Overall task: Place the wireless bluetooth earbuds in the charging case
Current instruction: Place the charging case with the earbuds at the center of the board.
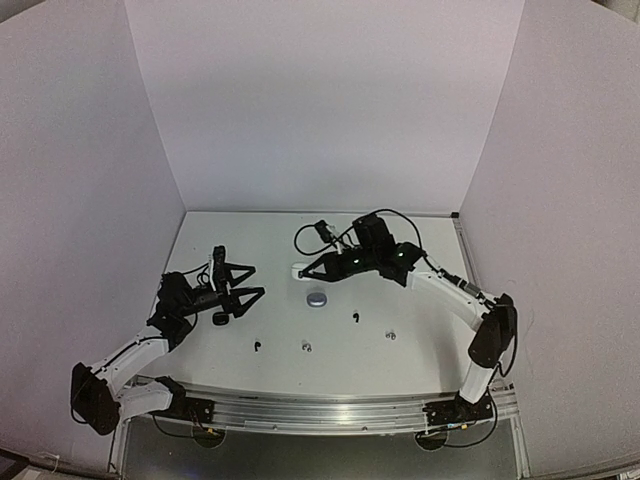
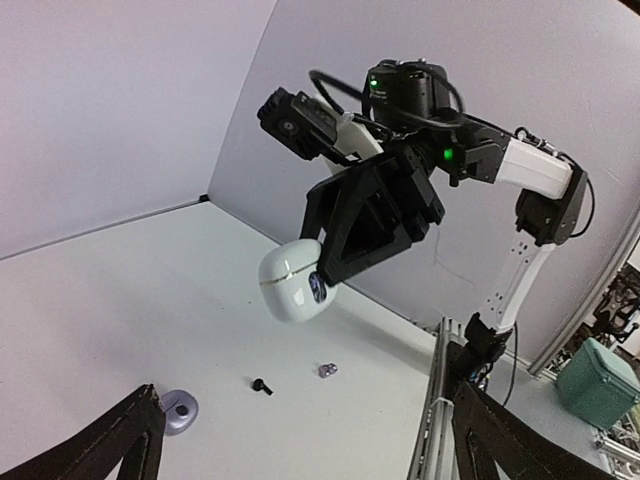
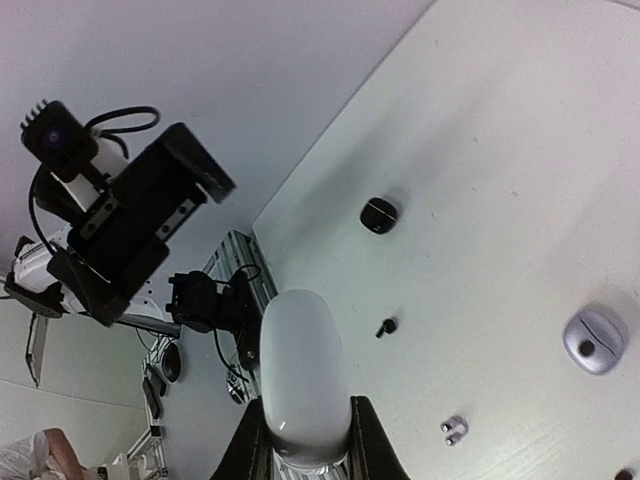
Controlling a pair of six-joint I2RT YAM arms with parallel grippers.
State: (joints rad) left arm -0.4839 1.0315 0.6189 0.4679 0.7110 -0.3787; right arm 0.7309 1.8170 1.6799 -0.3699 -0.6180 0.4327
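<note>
Charging case [image 2: 293, 283], white with its lid apparently closed, is pinched in the right claw [image 3: 305, 440] and held above the worktop [image 1: 420, 300], while the left claw [image 1: 250, 281] hangs spread and empty nearby. A black earbud [image 1: 353, 318] and a greyish earbud [image 1: 307, 347] lie loose on the worktop, unseated. Judged step: presenting the case; next, its lid needs opening before any bud goes in.

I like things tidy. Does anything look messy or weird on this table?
Nothing looks broken or spilled. The mess is loose buds scattered on the table: a black earbud, a second black earbud and a greyish earbud. The white case is off the table, pinched in the right gripper.
</note>
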